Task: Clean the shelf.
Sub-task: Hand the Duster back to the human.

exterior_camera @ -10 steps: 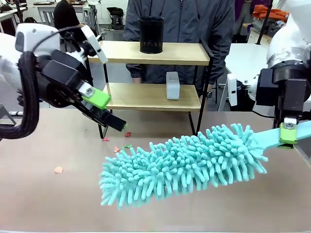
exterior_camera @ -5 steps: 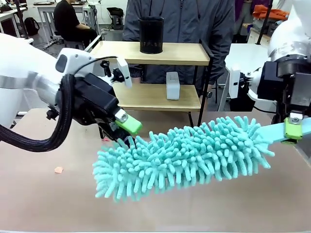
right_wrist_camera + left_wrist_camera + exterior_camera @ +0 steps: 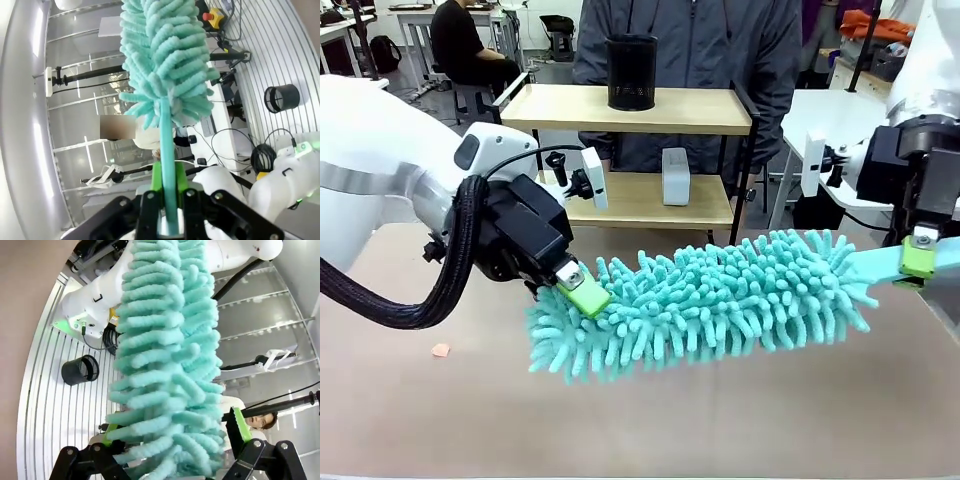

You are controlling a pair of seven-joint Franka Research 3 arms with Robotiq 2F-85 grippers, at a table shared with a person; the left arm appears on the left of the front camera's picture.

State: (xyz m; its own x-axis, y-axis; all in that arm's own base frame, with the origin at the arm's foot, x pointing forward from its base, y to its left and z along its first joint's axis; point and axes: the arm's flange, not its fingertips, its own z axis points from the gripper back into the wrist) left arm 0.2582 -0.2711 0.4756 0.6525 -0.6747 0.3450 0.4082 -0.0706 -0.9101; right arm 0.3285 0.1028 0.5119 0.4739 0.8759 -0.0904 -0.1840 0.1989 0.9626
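Front view: a teal duster with a shaggy head lies nearly level above the brown table, its head running from about 9 o'clock to 3 o'clock across the middle of the picture. The right gripper, at 3 o'clock, is clamped on the duster's flat teal handle; the green pads press the handle from both sides. The left gripper, at 9 o'clock of the duster head, has its jaws spread wide, and the free end of the head sits between them; one green pad shows at the near side of the fibres, while the other finger is hidden by them. Whether the pads touch the fibres cannot be told.

The shelf stands at 12 o'clock, at the far edge of the table, in front of a person in a dark jacket. A black mesh cup stands on its upper board and a small white box on its lower board. A small orange scrap lies on the table at 8 o'clock.

Left wrist view: the duster rises between the two wide-set fingers.

Right wrist view: the handle runs straight up from the closed jaws to the head
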